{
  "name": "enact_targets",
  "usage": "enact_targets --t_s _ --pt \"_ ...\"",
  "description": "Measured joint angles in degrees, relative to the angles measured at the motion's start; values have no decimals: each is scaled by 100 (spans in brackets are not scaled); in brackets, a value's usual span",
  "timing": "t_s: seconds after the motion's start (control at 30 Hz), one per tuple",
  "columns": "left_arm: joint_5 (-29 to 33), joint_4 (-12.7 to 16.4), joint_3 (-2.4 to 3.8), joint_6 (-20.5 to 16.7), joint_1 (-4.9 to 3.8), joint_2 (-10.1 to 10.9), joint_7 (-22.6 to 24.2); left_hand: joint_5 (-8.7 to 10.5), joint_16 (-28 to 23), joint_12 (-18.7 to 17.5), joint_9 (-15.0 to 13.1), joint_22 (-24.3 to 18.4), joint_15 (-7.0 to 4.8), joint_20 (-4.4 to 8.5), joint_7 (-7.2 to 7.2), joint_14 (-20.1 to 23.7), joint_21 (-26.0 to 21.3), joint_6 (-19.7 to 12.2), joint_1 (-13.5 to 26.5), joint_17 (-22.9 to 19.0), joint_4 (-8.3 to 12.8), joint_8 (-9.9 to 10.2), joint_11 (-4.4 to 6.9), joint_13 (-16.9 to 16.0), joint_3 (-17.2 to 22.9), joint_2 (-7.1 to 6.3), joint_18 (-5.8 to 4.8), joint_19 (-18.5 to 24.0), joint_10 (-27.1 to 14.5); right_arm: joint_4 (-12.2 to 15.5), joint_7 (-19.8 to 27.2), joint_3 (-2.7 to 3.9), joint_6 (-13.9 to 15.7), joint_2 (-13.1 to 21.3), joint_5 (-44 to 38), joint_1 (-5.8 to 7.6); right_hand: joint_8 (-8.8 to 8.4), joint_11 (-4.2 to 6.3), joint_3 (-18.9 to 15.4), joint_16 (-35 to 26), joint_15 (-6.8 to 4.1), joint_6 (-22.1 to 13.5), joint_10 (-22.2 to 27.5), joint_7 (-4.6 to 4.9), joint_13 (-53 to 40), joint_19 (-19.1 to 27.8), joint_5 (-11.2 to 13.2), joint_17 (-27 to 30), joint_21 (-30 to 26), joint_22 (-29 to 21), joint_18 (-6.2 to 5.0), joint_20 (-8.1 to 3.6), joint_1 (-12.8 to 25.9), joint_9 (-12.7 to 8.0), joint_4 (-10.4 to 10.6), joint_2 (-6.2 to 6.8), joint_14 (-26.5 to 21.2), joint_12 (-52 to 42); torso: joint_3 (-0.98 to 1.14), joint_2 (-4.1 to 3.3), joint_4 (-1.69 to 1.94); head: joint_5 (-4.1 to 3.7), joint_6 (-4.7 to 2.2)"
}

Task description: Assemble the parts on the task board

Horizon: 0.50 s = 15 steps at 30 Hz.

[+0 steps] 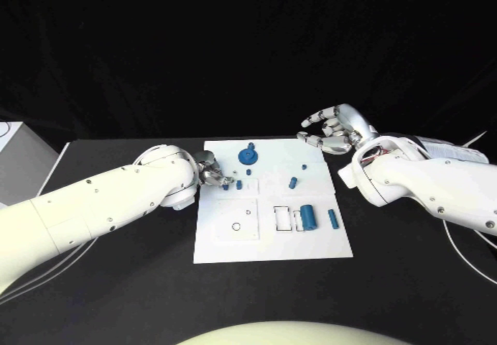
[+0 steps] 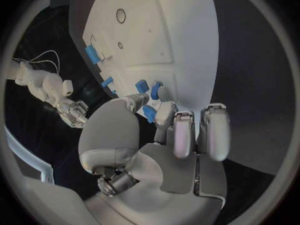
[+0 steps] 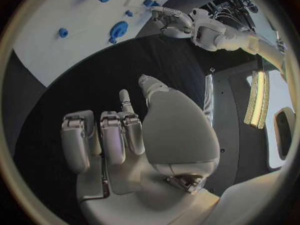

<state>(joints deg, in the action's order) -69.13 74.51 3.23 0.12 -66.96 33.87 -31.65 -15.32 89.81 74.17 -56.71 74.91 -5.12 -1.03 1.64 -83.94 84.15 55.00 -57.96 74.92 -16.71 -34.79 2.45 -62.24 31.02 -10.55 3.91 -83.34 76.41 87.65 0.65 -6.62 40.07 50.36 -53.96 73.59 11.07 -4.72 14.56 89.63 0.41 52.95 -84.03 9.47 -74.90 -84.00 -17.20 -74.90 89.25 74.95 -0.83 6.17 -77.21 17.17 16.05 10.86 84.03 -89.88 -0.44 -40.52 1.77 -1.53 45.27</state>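
- The task board [image 1: 271, 233], a white plate, lies in the middle of the black table [image 1: 414, 273], with small blue parts scattered over its far and right portions.
- A round blue part with a stem [image 1: 248, 155] sits near the board's far edge; a thick blue cylinder [image 1: 307, 217] and a thinner blue rod [image 1: 332, 218] lie side by side toward the right edge, next to a rectangular outline.
- A short blue peg [image 1: 294, 182] sits near the board's centre, with a tiny blue piece [image 1: 304, 167] just beyond it.
- The left hand [image 1: 212, 176] is down at the board's left edge; in the left wrist view its thumb and a fingertip are still apart at a small blue part [image 2: 149, 113], the other fingers [image 2: 183, 135] straight and close together.
- Two more small blue pieces [image 2: 147, 87] lie just past those fingertips.
- The right hand [image 1: 337, 129] is off the board past its far right corner, over bare table, fingers curled loosely inward and holding nothing.
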Motion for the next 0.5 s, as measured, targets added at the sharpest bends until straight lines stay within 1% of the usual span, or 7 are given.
enact_targets --t_s 0.07,0.17,0.33,0.5 --pt "-3 -1 0 3 0 2 0 0 0 0 -13 0 0 0 0 0 0 0 -109 0 -2 0 0 0 134 -69 0 0 0 0 0 0 0 2 0 0 0 0 0 0 0 0 0 0 0 0 0 0 0 0 0 0 0 0 0 0 0 0 0 -1 0 1 0" --pt "-8 -2 0 9 0 6 -1 0 0 0 -30 0 0 0 -13 0 0 -14 -259 0 7 21 0 0 340 -137 0 0 0 1 -1 0 0 4 0 0 0 0 0 0 0 0 0 0 0 0 0 0 0 0 0 0 0 0 0 0 0 0 0 -1 -1 1 0" --pt "-14 -3 0 19 0 14 -7 0 0 0 -77 0 0 0 -21 0 0 -22 -476 0 21 21 0 3 840 -335 0 0 0 1 -1 0 0 7 0 0 0 0 0 0 0 0 0 0 -5 0 0 0 0 0 0 0 0 0 0 0 0 0 -1 -2 -1 1 3" --pt "-21 -3 0 27 0 18 -11 13 0 -30 -126 0 0 21 -32 0 0 -36 -623 -1 70 20 -1 4 1203 -462 0 -21 -1 2 -2 0 0 8 -1 0 0 0 0 0 0 0 0 0 -4 0 0 0 0 -1 0 0 0 0 0 0 0 0 0 -2 0 -5 6"
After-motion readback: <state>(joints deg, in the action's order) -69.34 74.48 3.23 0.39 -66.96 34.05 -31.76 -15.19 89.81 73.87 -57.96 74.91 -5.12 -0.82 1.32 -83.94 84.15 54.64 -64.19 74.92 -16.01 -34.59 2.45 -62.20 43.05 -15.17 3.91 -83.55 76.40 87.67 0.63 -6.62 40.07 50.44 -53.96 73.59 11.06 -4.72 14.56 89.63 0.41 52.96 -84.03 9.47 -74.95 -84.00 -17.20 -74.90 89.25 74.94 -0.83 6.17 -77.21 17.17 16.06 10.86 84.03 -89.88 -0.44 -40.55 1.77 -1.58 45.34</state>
